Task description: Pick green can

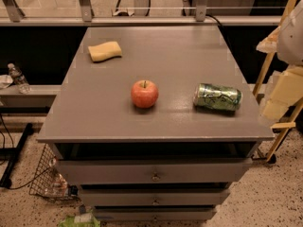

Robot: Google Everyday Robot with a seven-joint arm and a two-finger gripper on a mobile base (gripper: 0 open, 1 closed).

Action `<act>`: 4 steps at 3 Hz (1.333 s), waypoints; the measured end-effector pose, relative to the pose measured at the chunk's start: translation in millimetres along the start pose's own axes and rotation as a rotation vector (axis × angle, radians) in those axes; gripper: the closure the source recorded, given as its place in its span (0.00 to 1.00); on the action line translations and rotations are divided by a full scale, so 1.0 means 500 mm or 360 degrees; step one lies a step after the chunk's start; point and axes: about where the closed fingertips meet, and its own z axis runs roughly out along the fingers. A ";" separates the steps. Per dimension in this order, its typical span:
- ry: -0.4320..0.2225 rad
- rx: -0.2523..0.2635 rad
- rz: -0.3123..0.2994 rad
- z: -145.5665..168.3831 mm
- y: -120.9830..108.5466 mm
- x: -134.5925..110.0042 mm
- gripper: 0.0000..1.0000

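- The green can (218, 97) lies on its side near the front right edge of the grey table (165, 46), to the right of a red apple (144, 93).
- The gripper (279, 100) hangs beyond the table's right edge, just right of the can; whether it is wide or narrow, I cannot tell.

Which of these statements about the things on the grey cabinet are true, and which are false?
1. The green can lies on its side. True.
2. The apple is to the right of the can in the view. False: it is to the left.
3. The sponge touches the apple. False: it lies apart, farther back.
4. The gripper is at the right edge of the view, apart from the can. True.
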 end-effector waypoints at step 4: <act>0.0066 -0.0150 -0.0059 0.176 -0.061 -0.010 0.00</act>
